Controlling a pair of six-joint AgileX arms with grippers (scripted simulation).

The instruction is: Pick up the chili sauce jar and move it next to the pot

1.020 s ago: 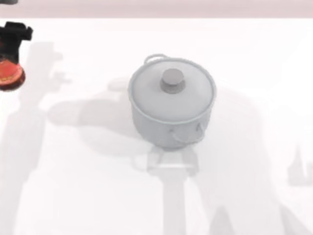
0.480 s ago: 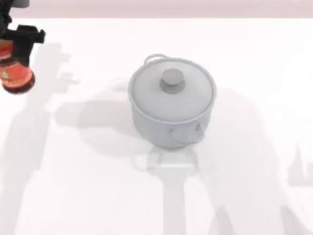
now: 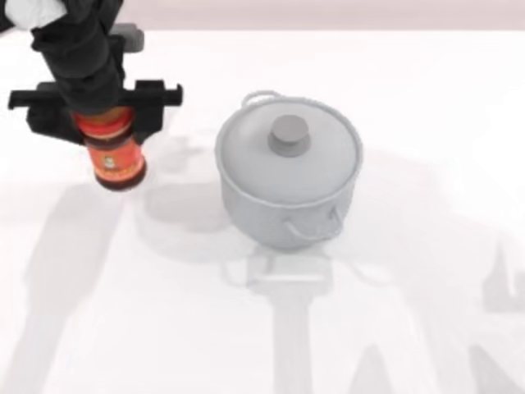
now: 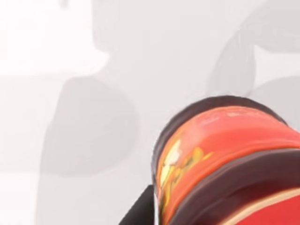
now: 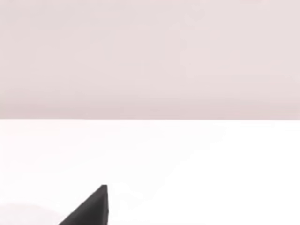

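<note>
- A white surface (image 3: 426,98) fills the top view, with its far edge running along the top of that view.
- The pot (image 3: 289,171) stands near the middle, with bare surface open all round it, widest to its right and in front.
- A clear gap of bare surface lies between the pot and the jar (image 3: 115,152), which is to the pot's left.
- The left hand (image 3: 97,111) is at the upper left of the top view, well inside the surface's left edge, and grips the jar at its upper part with its fingers closed against the sides.
- The jar hangs tilted from the hand; I cannot tell whether it touches the surface.
- The jar is a small cylinder with a red-orange lid, a red-orange label with yellow marks, and dark contents; the left wrist view shows it very close up.
- The pot is pale grey metal with a round lid (image 3: 283,156) on it, a grey knob (image 3: 289,135) and two loop handles; what is inside is hidden.
- The right hand (image 5: 91,208) shows only as a dark tip in the right wrist view; I cannot tell its state.
</note>
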